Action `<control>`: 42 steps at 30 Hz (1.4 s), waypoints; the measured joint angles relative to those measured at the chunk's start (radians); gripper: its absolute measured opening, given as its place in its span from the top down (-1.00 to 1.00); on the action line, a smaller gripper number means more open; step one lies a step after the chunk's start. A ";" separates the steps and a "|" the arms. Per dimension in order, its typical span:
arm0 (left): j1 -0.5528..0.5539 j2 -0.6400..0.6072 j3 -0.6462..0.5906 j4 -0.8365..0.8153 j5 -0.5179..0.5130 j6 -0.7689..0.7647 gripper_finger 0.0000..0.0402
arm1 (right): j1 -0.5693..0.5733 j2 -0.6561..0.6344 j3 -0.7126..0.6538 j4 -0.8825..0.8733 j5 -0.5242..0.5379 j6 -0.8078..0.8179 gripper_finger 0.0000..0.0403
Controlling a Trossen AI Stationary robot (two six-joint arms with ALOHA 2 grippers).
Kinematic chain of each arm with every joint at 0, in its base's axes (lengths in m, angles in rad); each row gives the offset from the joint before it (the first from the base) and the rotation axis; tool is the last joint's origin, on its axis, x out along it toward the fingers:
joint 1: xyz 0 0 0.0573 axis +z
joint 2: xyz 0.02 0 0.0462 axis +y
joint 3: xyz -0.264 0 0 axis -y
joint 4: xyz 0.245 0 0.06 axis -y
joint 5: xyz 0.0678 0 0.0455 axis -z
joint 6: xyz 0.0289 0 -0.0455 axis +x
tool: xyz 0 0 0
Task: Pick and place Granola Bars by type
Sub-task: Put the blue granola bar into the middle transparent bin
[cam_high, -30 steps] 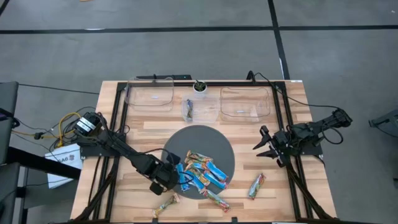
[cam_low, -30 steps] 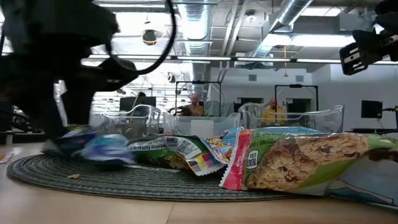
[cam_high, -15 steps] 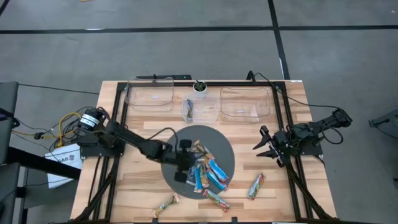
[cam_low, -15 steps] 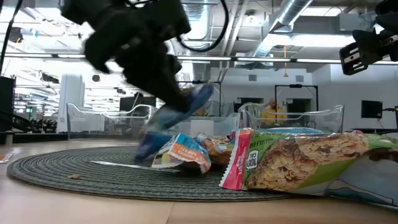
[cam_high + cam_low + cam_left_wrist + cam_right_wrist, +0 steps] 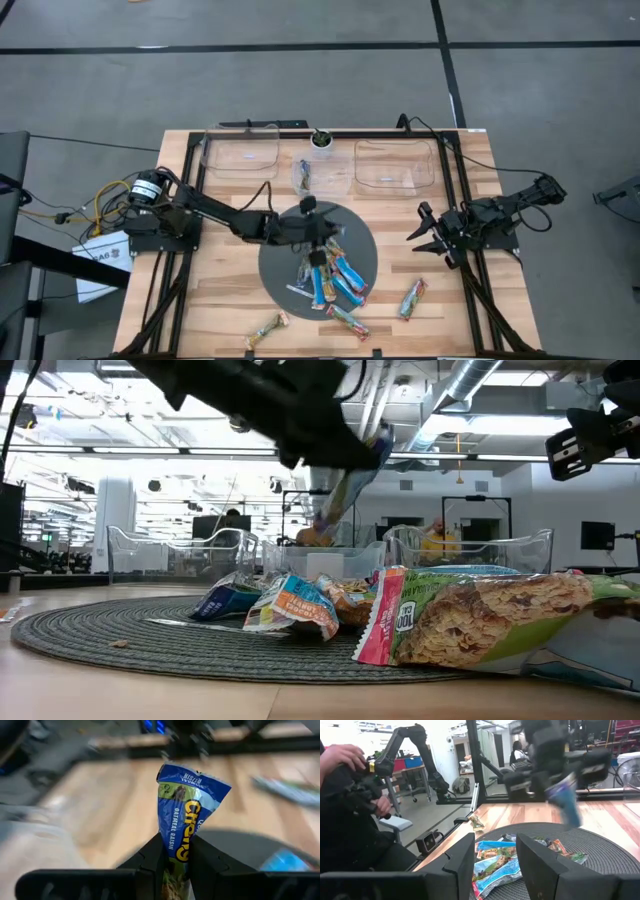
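My left gripper [image 5: 320,240] is over the middle of the round grey mat [image 5: 275,262], shut on a blue granola bar [image 5: 189,810]. In the low view that bar [image 5: 345,510] hangs well above the mat. A heap of granola bars [image 5: 332,282] in blue and green-orange wrappers lies on the mat's near right part. Single bars lie on the wood at the near right [image 5: 412,298] and near left [image 5: 265,328]. My right gripper [image 5: 424,236] waits open near the table's right edge, with nothing between its fingers [image 5: 465,857]. My left gripper pinches the blue bar near its greenish end [image 5: 175,865] between its two fingers [image 5: 152,857]. The rest of the wrapper, with its crimped blue end [image 5: 192,776], sticks out past the fingertips. The fingers come from the table's left, nearly level. The bar slants downward, clear of the mat.
Two clear bins stand at the far edge, one on the left [image 5: 240,152] and one on the right [image 5: 395,163]. A small clear container [image 5: 305,176] and a cup [image 5: 321,140] stand between them. A person sits beyond the table's left side [image 5: 350,780].
My left gripper has risen from the mat's near left edge and swung toward the far right, to above the mat's middle. It has tipped from pointing down to nearly level. The blue bar has come up with it, off the mat.
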 joint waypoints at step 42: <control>0.407 -0.001 0.000 -0.137 -0.133 -0.710 0.68 | 0.000 0.000 0.000 0.000 0.000 0.000 0.31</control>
